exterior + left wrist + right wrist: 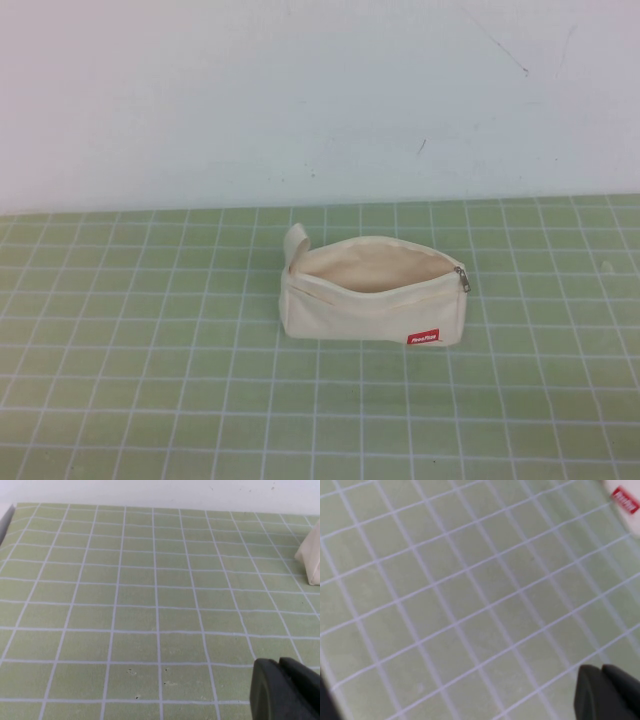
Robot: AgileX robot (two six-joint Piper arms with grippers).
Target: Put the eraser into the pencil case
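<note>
Resting unzipped on the gridded green counter (150,400), pencil case (365,310); left gripper (287,690) and right gripper (607,692) jaws: closed and empty.

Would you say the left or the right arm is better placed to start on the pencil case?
Neither clearly. The pencil case sits unzipped mid-table; both wrist views catch only its edge. The left gripper and right gripper are off the high view, and no eraser shows.
</note>
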